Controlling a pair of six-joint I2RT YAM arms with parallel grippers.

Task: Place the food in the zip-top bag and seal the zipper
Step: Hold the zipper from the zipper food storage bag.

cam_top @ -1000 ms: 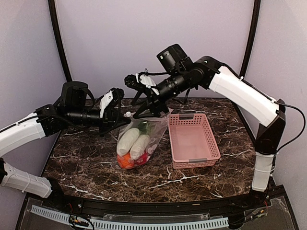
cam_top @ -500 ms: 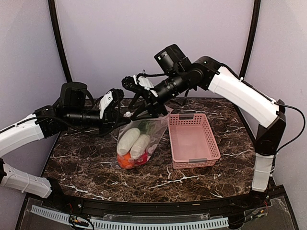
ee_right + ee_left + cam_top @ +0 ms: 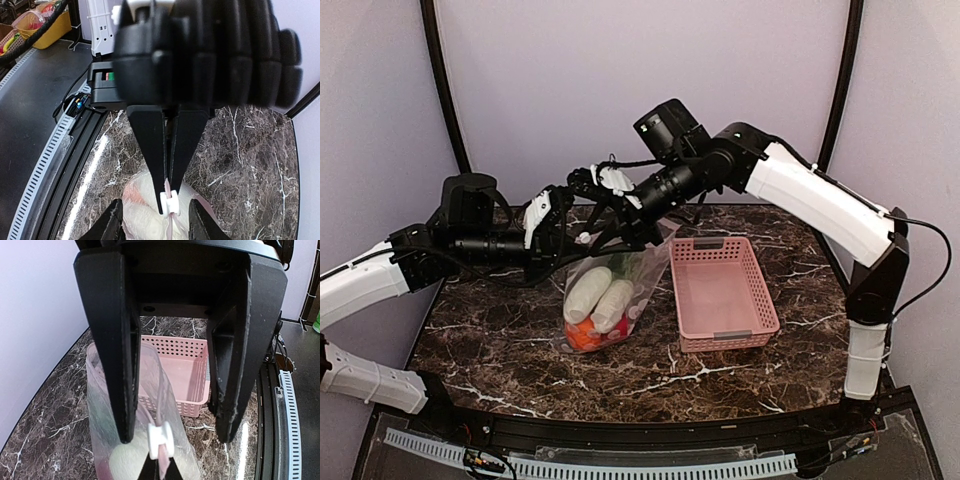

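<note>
My left end effector [image 3: 169, 187] is closed, its tips pinching the top edge of the bag [image 3: 642, 278] right at the white zipper slider [image 3: 169, 202] (which sits just under my fingertips). My right end effector [image 3: 176, 437] faces it from the opposite side with its jaws parted. It has one finger on each side of the bag's mouth and the slider between them. It grips nothing, and I cannot tell whether either finger touches the plastic. The bag hangs from my left pinch with its lower end on the dark marble surface [image 3: 490, 340]. The food [image 3: 610, 310] is inside it: two white radishes [image 3: 588, 292] with green leaves higher up, and orange and red balls [image 3: 582, 338] at the bottom. A pink basket [image 3: 677, 300] stands just beside the bag, on my right.
</note>
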